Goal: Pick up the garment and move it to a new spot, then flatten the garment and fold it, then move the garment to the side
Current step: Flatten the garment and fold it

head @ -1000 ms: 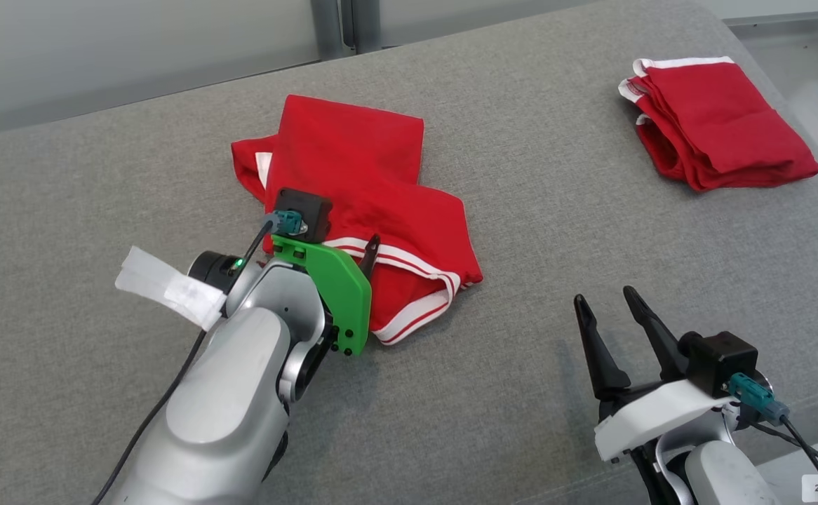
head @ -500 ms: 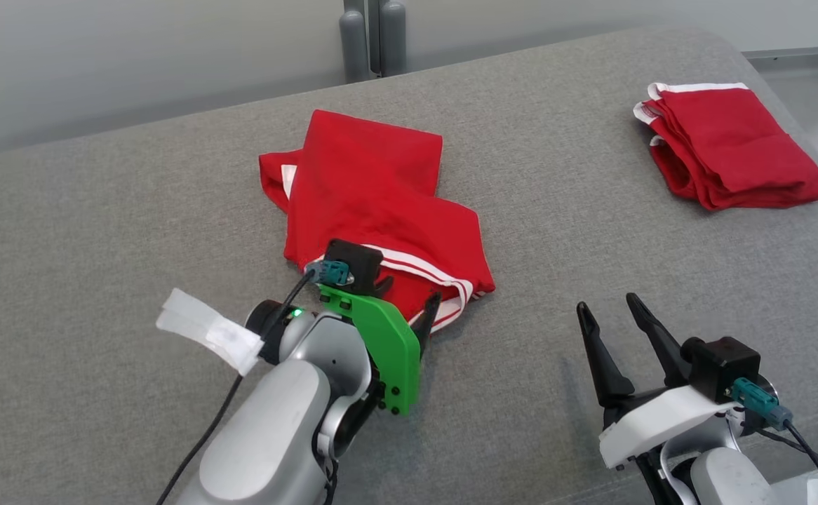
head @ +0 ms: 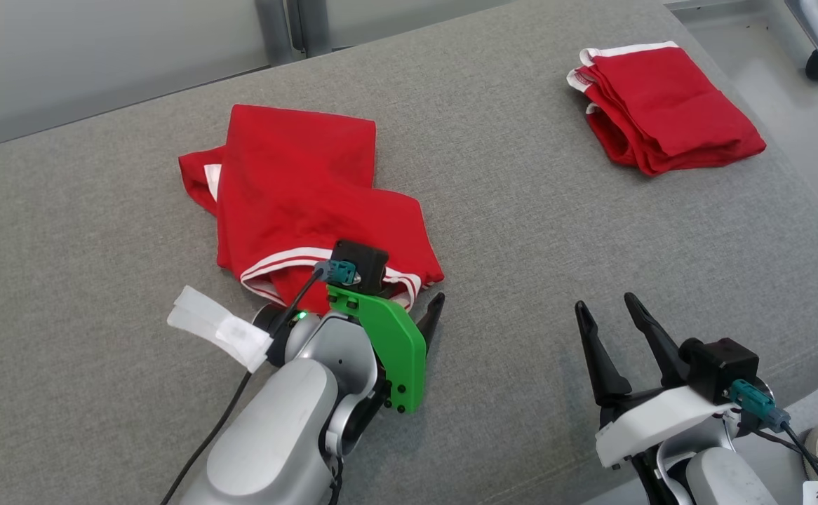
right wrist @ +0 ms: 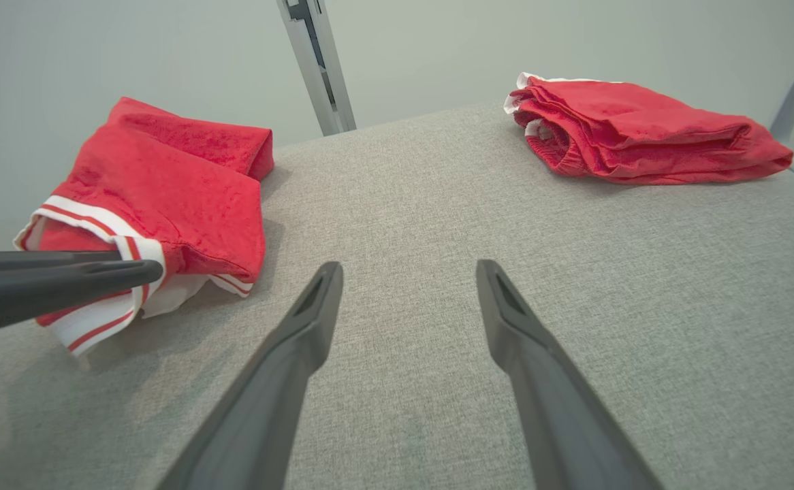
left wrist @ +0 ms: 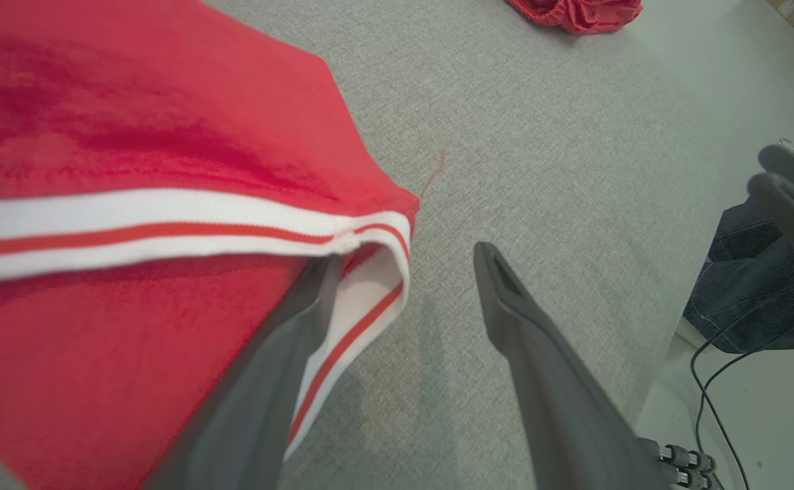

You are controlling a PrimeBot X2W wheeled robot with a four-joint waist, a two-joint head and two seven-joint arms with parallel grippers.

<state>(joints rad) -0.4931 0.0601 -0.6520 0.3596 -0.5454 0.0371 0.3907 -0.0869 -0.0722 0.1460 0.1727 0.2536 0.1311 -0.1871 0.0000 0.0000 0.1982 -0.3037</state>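
Two lay there: garment (head: 297,189) near left, folded garment (head: 661,105) far right; my left gripper (left wrist: 407,255) and right gripper (head: 605,303) gaped wide, empty.

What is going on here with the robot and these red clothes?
A robot is working on a loose red garment on a grey padded surface. Its left end effector is open at the striped hem, one finger under the cloth, the other over bare surface; nothing is gripped yet. The right end effector is open and empty, apart from it. A folded red garment lies at the far right.
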